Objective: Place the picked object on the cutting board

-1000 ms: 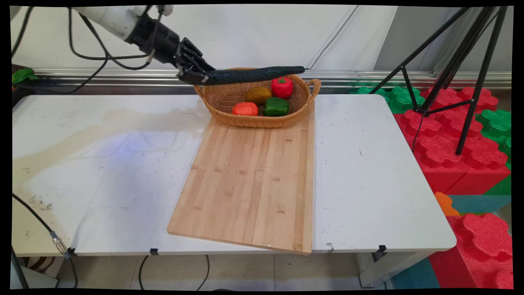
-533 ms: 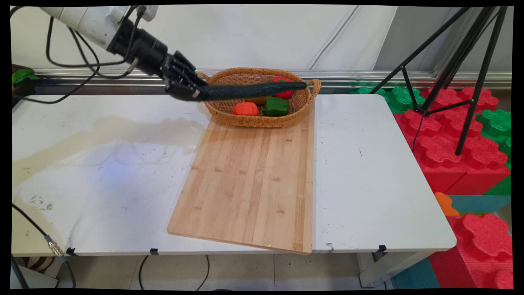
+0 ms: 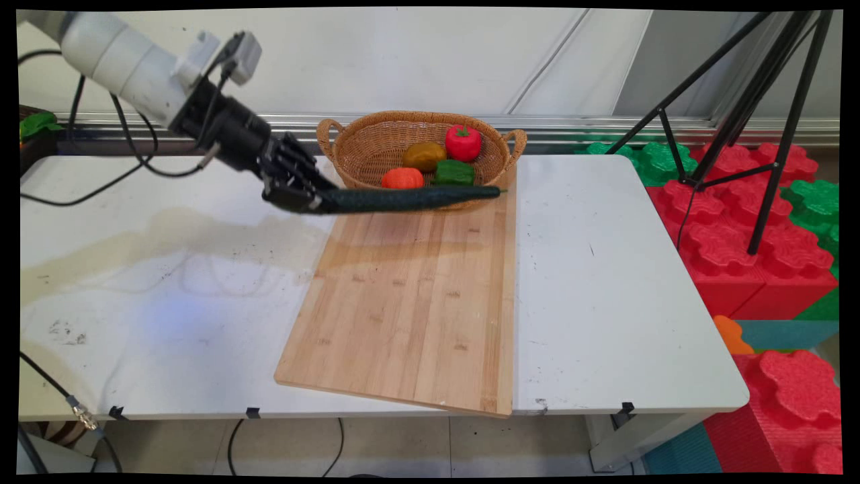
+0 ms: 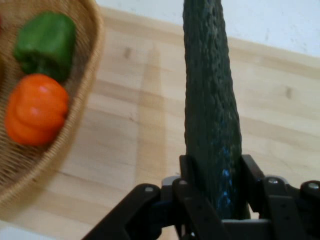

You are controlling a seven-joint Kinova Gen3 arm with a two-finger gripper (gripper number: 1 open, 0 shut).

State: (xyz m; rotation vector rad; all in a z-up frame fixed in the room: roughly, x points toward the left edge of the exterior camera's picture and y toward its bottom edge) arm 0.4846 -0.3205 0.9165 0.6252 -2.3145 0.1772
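My gripper (image 3: 316, 202) pinches the cucumber (image 3: 413, 198), whose held end hides between the fingers (image 4: 252, 175); it has dropped from the basket (image 3: 356, 144) rim to above the cutting board (image 3: 410, 302).

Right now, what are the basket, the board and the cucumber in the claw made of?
Basket: woven wicker, matte, weave visible. Board: bamboo or wood strips, smooth, pale grain. Cucumber: dark, bumpy skin; possibly plastic, cannot tell. Claw grips its end.

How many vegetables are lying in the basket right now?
4: orange pepper front left, green pepper front right, brownish potato behind, red tomato back right. None seems hidden.
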